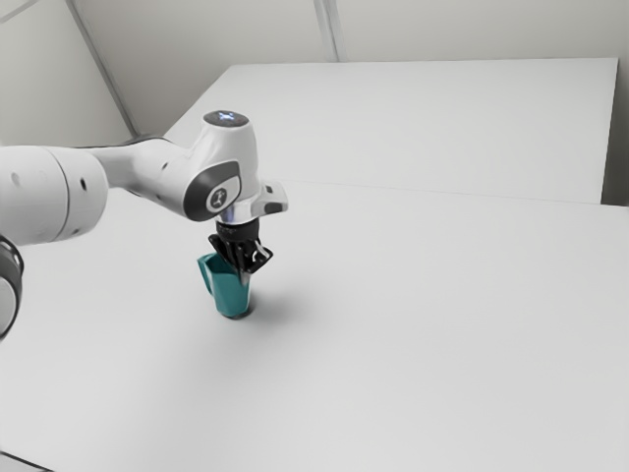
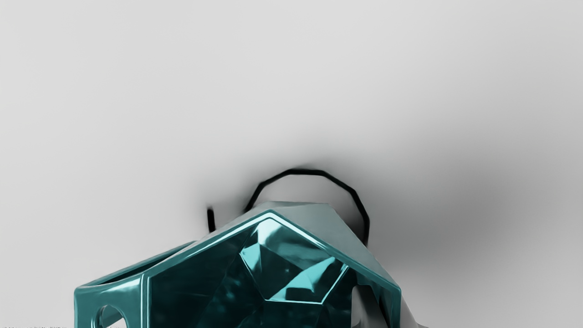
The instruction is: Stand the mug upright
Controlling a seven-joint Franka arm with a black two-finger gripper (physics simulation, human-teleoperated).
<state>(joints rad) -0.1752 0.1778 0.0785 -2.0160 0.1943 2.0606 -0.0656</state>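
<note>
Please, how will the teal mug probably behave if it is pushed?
The mug would probably keep its shape, since its faceted walls look stiff. Its glossy surface may be somewhat slippery. Pushed near the rim, it could tip, because it looks narrower toward the base.

No word, brand or number can be read. On the white arm [image 1: 147,177], the round dark cap [image 1: 241,121] atop the wrist end bears a small blue-and-white mark [image 1: 227,116], its strokes crossing roughly like an X. Lower down, a pale disc [image 1: 217,199] on the dark band [image 1: 200,193] around the joint carries a dark sign, somewhat like an upright stroke, too small to make out.
</note>
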